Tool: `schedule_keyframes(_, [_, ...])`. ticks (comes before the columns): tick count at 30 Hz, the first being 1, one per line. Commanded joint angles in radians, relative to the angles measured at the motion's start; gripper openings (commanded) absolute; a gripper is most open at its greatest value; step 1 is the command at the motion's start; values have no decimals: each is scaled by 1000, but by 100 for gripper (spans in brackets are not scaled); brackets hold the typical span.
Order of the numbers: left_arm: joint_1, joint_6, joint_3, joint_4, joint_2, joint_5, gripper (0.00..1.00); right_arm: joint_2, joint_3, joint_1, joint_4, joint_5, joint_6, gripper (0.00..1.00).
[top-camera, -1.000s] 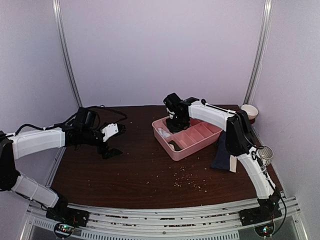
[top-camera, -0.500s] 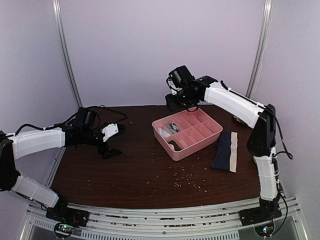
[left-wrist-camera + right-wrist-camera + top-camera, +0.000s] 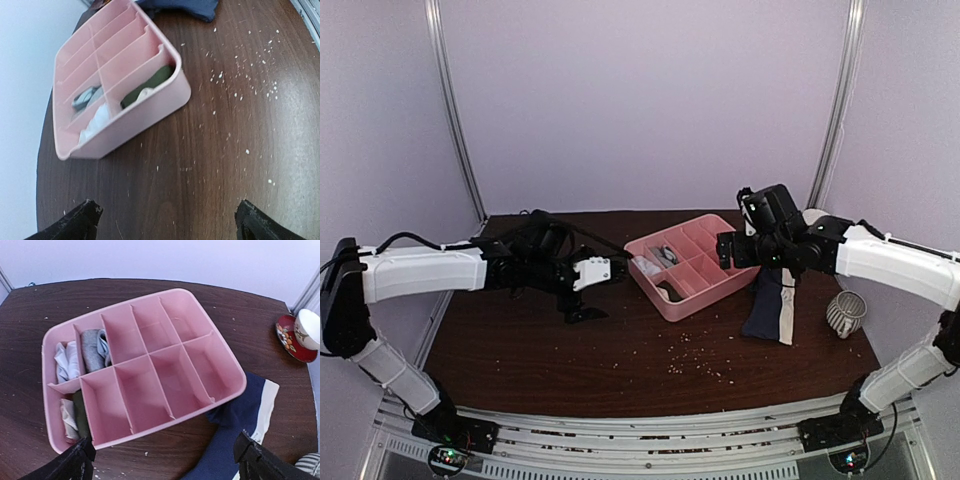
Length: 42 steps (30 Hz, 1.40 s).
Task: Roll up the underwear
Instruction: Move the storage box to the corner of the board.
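Observation:
The navy underwear (image 3: 766,303) with a cream waistband (image 3: 265,407) lies flat on the table, right of the pink tray (image 3: 718,279), partly tucked under its corner. A grey underwear roll (image 3: 93,350) sits in a back-left compartment of the tray (image 3: 165,416). My right gripper (image 3: 757,268) hovers open and empty above the tray's right edge and the navy underwear (image 3: 235,432). Just left of the tray, my left gripper (image 3: 600,292) hangs open and empty, low over the table. In the left wrist view the tray (image 3: 142,117) is ahead of the gripper (image 3: 168,215).
White and dark green cloth pieces (image 3: 70,412) fill the tray's left compartments. A cup on a red saucer (image 3: 304,332) stands at the back right. A wire mesh cup (image 3: 846,312) stands at the right edge. Crumbs (image 3: 695,355) are scattered in front of the tray.
My right gripper lifted out of the tray's left compartments, swung right and opened. My left arm moved right, close to the tray.

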<state>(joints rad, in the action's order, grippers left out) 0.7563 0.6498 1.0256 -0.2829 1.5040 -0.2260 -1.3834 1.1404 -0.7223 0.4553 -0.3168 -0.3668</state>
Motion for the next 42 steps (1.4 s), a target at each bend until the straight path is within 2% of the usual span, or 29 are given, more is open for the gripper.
schedule_keyframes(1, [118, 17, 139, 18, 127, 94, 98, 125, -155, 7, -112, -170, -84, 100])
schedule_keyframes(5, [217, 6, 302, -22, 289, 150, 98, 246, -313, 28, -173, -342, -134, 100])
schedule_keyframes(9, [283, -38, 490, -83, 467, 196, 98, 348, -424, 76, -243, -398, -140, 100])
schedule_keyframes(13, [293, -59, 660, -98, 620, 275, 98, 334, -448, 111, -239, -427, -167, 100])
schedule_keyframes(18, [293, -41, 715, -66, 702, 395, 98, 227, -440, 129, -234, -429, -184, 100])
schedule_keyframes(20, [285, -19, 716, -12, 726, 497, 98, 191, -428, 130, -227, -425, -187, 100])
schedule_keyframes(26, [197, 21, 851, 73, 828, 635, 98, 162, -434, 130, -246, -409, -178, 100])
schedule_keyframes(35, [105, 122, 1245, 30, 1064, 763, 98, 146, -434, 130, -243, -425, -166, 100])
schedule_keyframes(38, [100, 98, 1243, 18, 1039, 750, 98, 101, -420, 130, -241, -378, -142, 100])
schedule_keyframes(42, [121, 57, 1112, -37, 899, 651, 98, -7, -378, 130, -215, -295, -130, 100])
